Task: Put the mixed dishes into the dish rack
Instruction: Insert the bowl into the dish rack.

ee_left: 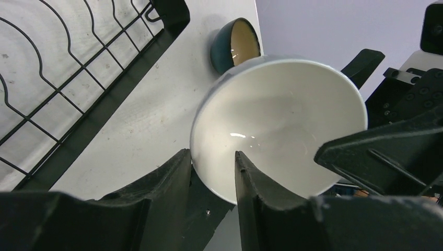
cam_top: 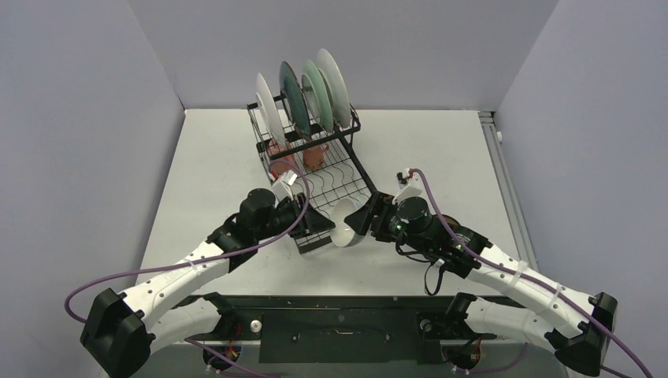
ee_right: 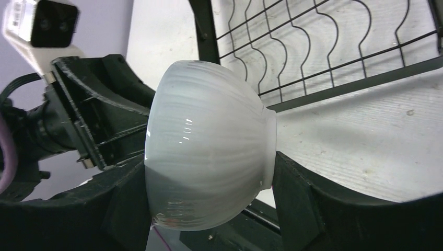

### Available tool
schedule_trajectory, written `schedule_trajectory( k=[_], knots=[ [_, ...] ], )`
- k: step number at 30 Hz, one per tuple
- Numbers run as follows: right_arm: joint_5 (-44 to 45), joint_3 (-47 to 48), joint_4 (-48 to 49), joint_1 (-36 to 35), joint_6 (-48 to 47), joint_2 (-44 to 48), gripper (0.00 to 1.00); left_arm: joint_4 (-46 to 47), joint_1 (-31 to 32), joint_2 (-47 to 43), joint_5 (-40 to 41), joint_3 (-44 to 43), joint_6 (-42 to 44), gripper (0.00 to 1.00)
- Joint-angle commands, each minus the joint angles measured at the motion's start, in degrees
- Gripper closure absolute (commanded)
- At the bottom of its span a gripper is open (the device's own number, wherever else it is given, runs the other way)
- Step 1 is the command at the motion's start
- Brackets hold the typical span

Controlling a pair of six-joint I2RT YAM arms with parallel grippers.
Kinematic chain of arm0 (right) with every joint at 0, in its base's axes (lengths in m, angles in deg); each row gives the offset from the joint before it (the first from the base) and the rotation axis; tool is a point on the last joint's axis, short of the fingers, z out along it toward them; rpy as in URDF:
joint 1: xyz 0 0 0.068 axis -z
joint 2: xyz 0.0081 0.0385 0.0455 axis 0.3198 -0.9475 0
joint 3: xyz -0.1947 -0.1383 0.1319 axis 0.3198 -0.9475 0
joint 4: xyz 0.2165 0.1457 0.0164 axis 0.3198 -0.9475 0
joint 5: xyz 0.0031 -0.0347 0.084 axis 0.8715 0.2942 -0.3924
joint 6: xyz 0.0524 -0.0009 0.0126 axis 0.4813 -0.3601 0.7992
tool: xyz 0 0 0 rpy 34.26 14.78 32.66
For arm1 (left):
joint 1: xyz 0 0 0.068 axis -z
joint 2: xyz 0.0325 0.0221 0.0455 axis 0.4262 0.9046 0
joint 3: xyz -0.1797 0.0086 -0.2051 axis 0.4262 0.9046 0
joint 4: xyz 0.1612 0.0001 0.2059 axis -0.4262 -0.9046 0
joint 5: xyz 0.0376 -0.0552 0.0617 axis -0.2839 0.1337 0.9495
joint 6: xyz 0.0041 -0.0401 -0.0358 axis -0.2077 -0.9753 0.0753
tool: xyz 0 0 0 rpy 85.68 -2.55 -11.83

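Note:
The white bowl (cam_top: 344, 227) hangs on its side just off the front corner of the dish rack (cam_top: 315, 169). My right gripper (ee_right: 206, 172) is shut on the bowl (ee_right: 209, 141), one finger on the rim side and one against the foot. My left gripper (ee_left: 211, 157) is open, its two fingers straddling the bowl's (ee_left: 282, 115) rim with slack between them. A dark bowl (ee_left: 237, 44), teal outside and gold inside, stands upright on the table beyond. Several plates (cam_top: 315, 90) stand upright in the rack's slots, and pink mugs (cam_top: 315, 157) sit below them.
The rack's flat wire tray (ee_left: 120, 89) lies to the left of the bowl in the left wrist view, and its front bar (ee_right: 334, 89) runs behind the bowl in the right wrist view. Both arms meet at the rack's front corner. Grey walls close in the table.

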State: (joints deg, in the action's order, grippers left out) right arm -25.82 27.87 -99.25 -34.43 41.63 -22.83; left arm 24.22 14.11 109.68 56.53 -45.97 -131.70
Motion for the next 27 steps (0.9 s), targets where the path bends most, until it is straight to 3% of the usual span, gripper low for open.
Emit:
schedule_trajectory(
  k=[1,15,27],
  knots=[
    [1.9,4.5,1.6,1.6,-2.3,-1.0,1.0,-0.2,-1.3,-2.2,-0.3,-2.1,3.1,0.66],
    [-3.3,9.6,-0.3,7.8,-8.7,-8.5,1.0,-15.8,-4.9,-4.1,0.9,-7.8,11.8,0.63],
    [-2.6,22.3,-10.5,10.7,-23.5,-19.8,1.0,-26.8,-7.5,-5.7,-0.6,-12.9,20.3,0.62]
  ],
)
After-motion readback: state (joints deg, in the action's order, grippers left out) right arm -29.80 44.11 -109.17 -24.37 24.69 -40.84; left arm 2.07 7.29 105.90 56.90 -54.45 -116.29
